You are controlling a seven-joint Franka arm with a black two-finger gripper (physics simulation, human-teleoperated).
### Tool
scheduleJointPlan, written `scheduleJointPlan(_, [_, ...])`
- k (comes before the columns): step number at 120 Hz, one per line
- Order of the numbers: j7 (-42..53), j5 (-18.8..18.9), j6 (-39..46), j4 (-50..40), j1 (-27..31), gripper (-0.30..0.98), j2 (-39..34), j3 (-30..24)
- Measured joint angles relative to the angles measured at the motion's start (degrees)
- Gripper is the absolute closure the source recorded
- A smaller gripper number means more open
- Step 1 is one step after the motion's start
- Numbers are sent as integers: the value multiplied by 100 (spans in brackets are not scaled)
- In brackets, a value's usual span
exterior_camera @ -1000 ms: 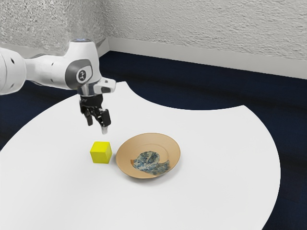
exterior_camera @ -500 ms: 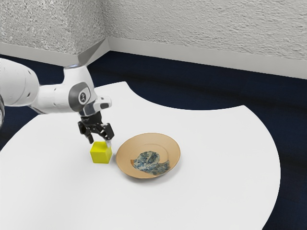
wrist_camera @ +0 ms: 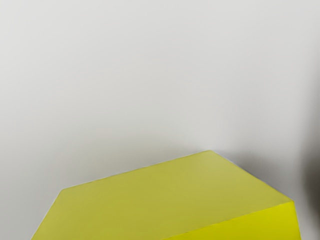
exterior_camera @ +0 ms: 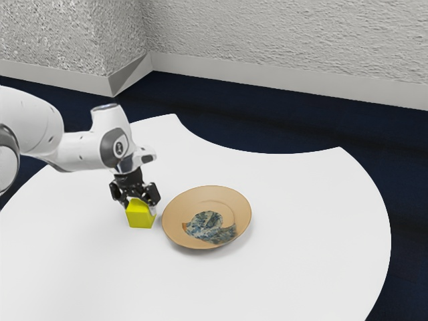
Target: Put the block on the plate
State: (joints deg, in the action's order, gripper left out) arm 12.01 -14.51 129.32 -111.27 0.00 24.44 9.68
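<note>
Pincer [exterior_camera: 139, 206] has sunk, pointing down at the block [exterior_camera: 140, 219].

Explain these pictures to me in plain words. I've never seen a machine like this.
The machine is a single white robot arm with a black pincer at its end, all drawn by a computer simulation. The exterior view is taken from beside the arm, which comes in from that view's left. The wrist view is taken from the arm's own hand, looking at the table close up.

On the white table are a yellow block and, beside it, a tan plate with a bluish pattern. The pincer is down at the block, which is on the table, not on the plate. Whether the block is gripped, I cannot tell.
</note>
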Motion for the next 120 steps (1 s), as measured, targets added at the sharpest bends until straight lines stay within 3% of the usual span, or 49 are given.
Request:
scheduleJointPlan(26, [-39, 28, 21, 55, 34, 14, 103, -10])
scheduleJointPlan(74, [-90, 102, 19, 38, -19, 24, -276, -93])
scheduleJointPlan(96, [-106, 125, 13, 42, -329, 25, -693, -254])
scheduleJointPlan(120, [-123, 116, 88, 71, -1008, 25, -667, -299])
